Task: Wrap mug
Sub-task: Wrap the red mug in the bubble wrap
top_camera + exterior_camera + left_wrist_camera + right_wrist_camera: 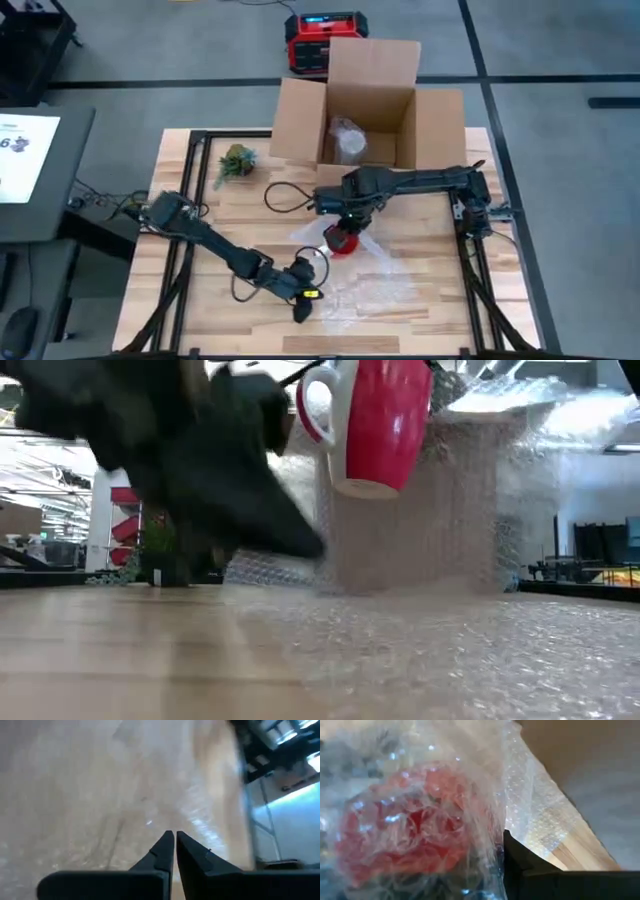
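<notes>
Open box (360, 110) blocks far edge (plant (236, 161) beside).

Wooden table (200, 200); bubble wrap (375, 290); box (370, 110); plant (236, 161)

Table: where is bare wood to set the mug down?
Bare wood lies between the plant and the left arm, and right of the bubble wrap. It is crowded mid-table: right hand holds the mug near the box.

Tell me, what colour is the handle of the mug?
White, on a red mug. The handle shows best in the low view.
</notes>
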`<state>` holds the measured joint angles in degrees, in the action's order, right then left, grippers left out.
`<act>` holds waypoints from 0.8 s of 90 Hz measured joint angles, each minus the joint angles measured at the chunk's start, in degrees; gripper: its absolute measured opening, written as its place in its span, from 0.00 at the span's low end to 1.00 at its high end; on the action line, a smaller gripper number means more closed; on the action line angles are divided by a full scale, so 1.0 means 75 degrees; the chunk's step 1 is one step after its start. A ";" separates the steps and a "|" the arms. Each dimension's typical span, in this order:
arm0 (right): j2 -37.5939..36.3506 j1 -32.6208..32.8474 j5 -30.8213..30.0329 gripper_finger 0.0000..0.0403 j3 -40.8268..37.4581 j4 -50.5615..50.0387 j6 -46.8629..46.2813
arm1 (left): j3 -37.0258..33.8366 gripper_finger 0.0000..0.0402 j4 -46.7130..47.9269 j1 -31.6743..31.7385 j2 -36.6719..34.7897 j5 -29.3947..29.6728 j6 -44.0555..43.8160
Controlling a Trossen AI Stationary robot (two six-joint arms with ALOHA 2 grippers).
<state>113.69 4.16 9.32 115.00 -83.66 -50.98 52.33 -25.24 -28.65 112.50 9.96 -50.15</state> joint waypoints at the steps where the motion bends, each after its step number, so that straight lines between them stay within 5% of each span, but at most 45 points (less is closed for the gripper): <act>1: 0.0000 0.0004 -0.0002 0.00 -0.0006 -0.0010 -0.0008 | 0.0028 0.00 -0.0009 -0.0007 0.0058 -0.0077 0.0005; 23: 0.0003 0.0500 -0.0001 0.00 -0.0033 0.0000 -0.0308 | 0.0252 0.00 -0.0113 -0.0671 0.0419 -0.1552 -0.0237; 35: 0.0006 0.0817 0.0014 0.00 -0.0406 0.0203 -0.0582 | 0.0234 0.00 0.0059 -0.1082 0.0229 -0.1655 -0.0471; 55: -0.0030 0.0653 -0.0022 0.00 -0.0404 0.0093 -0.0663 | 0.0427 0.00 -0.0230 -0.1068 -0.0546 0.0871 0.0228; 72: -0.0187 0.0306 -0.0032 0.00 -0.0192 0.0128 -0.0682 | 0.0893 0.00 0.0989 -0.0626 -0.0156 0.2030 0.1717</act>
<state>112.29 6.46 9.08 113.56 -82.70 -56.10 59.03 -17.82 -33.34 111.33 25.19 -37.28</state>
